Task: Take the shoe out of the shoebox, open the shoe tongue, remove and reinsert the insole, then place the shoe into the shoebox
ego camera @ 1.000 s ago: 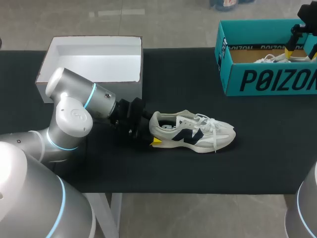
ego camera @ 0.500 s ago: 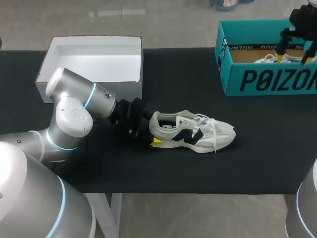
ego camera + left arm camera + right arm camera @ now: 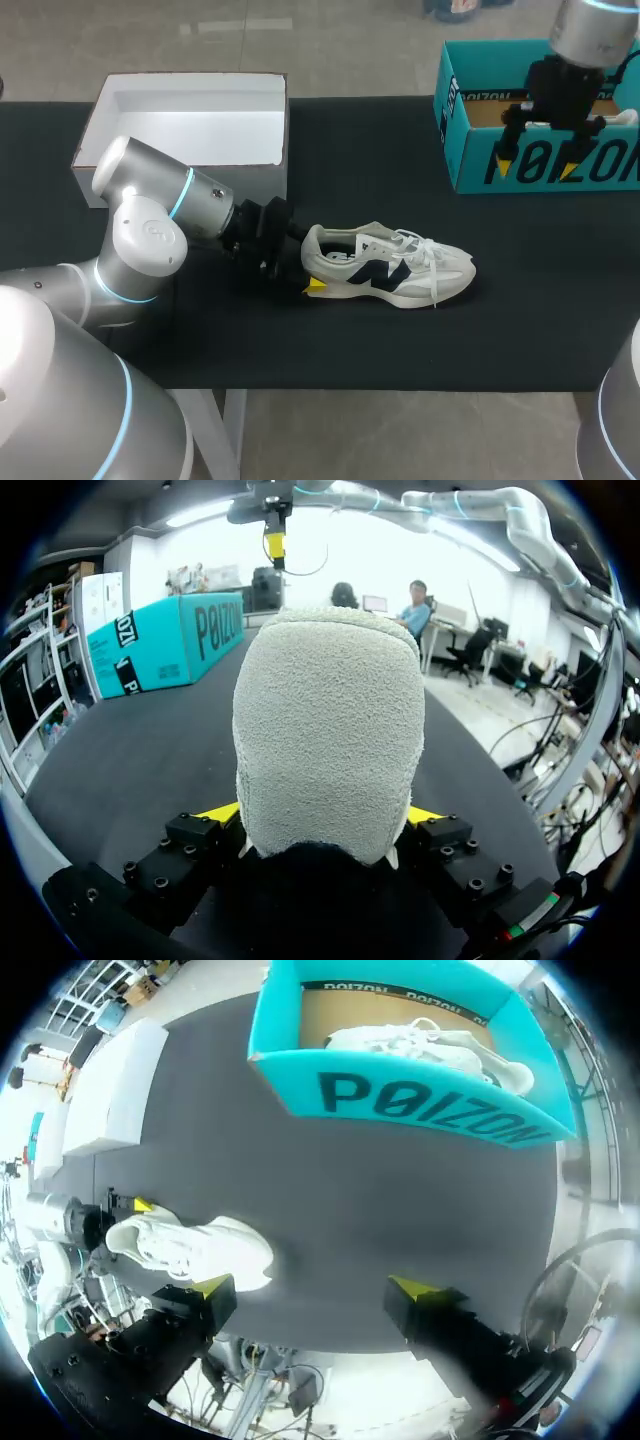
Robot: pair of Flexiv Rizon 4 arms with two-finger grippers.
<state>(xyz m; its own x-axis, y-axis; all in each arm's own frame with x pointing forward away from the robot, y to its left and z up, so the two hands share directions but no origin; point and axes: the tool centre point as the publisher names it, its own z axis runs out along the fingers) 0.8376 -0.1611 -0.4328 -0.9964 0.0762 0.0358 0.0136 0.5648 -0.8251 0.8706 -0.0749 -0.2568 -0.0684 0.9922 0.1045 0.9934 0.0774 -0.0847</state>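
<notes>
Two white shoes are in sight: one sneaker lies on its sole on the black table with the left gripper clamped on its heel from both sides. A second shoe lies inside the teal shoebox, mostly screened in the head view by my right arm. Two boxes stand toward the far edge, well apart, the teal one and an open white box beyond the left arm, while the right gripper hangs spread wide and empty over the teal box's near wall, apparently not touching it.
</notes>
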